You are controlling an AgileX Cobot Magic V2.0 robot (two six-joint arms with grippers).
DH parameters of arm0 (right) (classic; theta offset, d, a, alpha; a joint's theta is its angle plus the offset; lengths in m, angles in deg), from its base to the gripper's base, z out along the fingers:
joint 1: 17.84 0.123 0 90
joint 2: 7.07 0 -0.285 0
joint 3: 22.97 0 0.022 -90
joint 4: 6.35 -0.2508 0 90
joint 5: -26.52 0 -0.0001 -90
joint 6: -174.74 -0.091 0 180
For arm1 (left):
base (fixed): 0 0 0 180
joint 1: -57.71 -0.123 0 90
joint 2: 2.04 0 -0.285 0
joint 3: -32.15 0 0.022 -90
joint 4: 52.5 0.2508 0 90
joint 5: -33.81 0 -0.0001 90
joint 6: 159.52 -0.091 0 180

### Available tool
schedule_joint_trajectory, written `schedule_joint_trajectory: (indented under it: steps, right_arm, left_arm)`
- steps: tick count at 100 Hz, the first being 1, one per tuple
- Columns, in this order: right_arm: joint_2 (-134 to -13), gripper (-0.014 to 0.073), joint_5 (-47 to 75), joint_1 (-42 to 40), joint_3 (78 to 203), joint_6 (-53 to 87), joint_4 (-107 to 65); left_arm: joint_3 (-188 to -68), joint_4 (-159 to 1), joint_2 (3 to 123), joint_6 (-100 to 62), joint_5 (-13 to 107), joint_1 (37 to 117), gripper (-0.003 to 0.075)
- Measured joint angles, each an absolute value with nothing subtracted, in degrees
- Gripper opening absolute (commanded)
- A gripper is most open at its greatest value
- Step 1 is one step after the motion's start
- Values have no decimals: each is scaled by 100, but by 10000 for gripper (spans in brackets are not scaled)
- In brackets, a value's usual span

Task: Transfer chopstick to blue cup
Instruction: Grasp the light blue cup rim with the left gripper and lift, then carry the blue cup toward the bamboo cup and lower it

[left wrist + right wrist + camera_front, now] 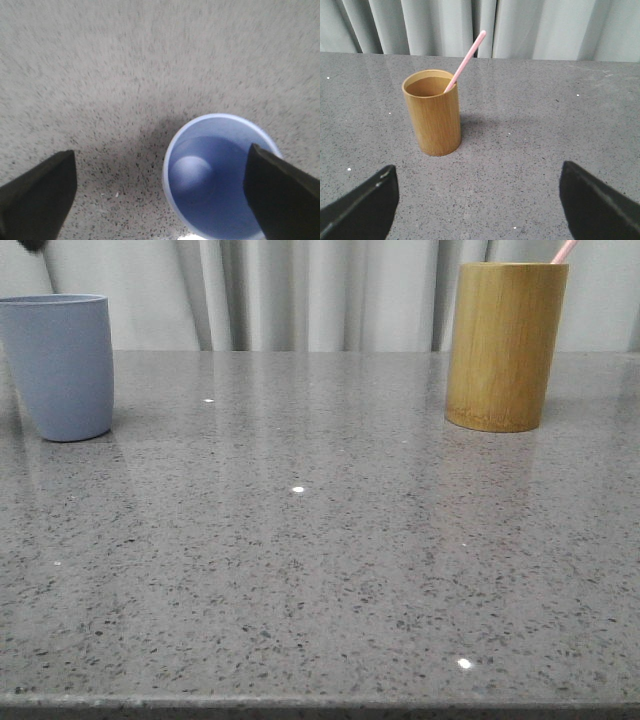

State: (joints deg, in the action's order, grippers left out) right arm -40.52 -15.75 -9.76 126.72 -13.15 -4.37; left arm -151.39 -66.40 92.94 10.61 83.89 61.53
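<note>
The blue cup [62,365] stands upright at the far left of the table. In the left wrist view it [220,175] is seen from above and is empty. My left gripper [160,192] is open and empty above it, one finger over the cup's rim. A pale pink chopstick [465,60] leans in the tan bamboo holder [432,112]; only its tip [565,250] shows in the front view. My right gripper [479,197] is open and empty, back from the holder. Neither gripper shows clearly in the front view.
The bamboo holder [505,345] stands at the far right of the grey speckled table [320,560]. Grey curtains [300,290] hang behind the table. The table's front edge runs along the bottom of the front view.
</note>
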Motion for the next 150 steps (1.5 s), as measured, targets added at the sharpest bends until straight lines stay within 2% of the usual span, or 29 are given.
schedule_joint_trajectory:
  steps: [17,31,40,54,86,118,150]
  right_arm:
    - [-4052,645,-1575,-976,12672,-1303,-437]
    - [-4052,645,-1575,-976,12672,-1303,-437]
    - [-4052,645,-1575,-976,12672,-1303,-437]
    - [-4052,645,-1575,-976,12672,-1303,-437]
    - [-4052,645,-1575,-976,12672,-1303,-437]
    - [-4052,645,-1575,-976,12672,-1303,-446]
    - [-4052,645,-1575,-976,12672,-1303,-460]
  left_arm:
    - [-15160,-6640,9709,1061,8489,6153,518]
    - [-15160,-6640,9838,1061,8502,6153,385]
    - [-15160,-6640,9841,1061,8502,6153,256]
    - [-15176,-6691,9841,1061,8513,6153,-14]
    - [-16035,-6812,9863,1061,9263,6291,-19]
    - [-17364,-6739,10285,1061,9631,7699,-19]
    - [-17816,-6524,11276,1061,9495,8702,-19]
